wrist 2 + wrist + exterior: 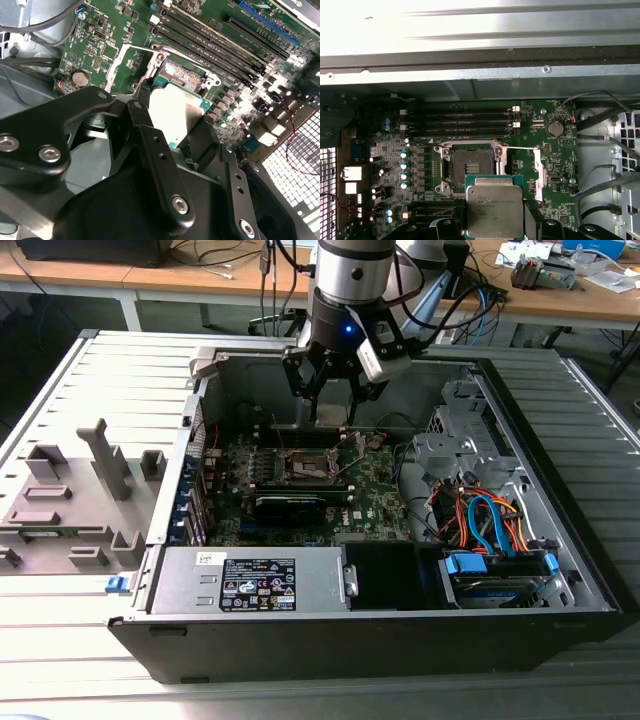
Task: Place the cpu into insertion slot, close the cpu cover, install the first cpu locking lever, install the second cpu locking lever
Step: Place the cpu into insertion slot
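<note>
The tool (495,223) clasps the cpu (494,206) by its edges, near the insertion slot (470,169)

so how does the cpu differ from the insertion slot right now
The cpu has a solid pale metal top; the insertion slot is a dark contact field inside a metal rim. The cpu is gripped between the fingers, off the green board; the insertion slot sits fixed in it, empty. Both are square and look similar in footprint.
</note>
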You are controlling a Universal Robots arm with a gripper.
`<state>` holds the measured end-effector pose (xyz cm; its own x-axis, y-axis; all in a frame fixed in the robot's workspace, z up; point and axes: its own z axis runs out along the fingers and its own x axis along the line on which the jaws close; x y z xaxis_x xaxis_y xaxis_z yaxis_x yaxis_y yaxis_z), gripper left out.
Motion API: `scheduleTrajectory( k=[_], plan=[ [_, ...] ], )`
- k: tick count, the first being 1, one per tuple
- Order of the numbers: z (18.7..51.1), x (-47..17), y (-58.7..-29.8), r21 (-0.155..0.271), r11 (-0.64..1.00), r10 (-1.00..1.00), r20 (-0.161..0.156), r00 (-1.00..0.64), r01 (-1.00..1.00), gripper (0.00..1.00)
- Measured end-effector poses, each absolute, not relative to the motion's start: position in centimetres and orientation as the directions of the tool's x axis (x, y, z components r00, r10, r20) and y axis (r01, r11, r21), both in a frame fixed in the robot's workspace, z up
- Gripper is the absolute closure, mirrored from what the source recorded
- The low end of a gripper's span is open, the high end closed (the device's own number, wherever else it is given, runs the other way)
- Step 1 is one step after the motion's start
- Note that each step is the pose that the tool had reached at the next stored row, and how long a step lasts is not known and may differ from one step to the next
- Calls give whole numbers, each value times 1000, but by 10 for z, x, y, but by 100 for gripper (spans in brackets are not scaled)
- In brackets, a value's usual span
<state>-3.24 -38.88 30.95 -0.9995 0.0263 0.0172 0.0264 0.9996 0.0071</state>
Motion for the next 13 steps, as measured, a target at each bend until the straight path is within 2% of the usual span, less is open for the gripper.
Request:
scheduleTrajectory(
  k=[13],
  plan=[
    [307,-32,-389,6,1000,26,17,-1000,26,45]
  ],
)
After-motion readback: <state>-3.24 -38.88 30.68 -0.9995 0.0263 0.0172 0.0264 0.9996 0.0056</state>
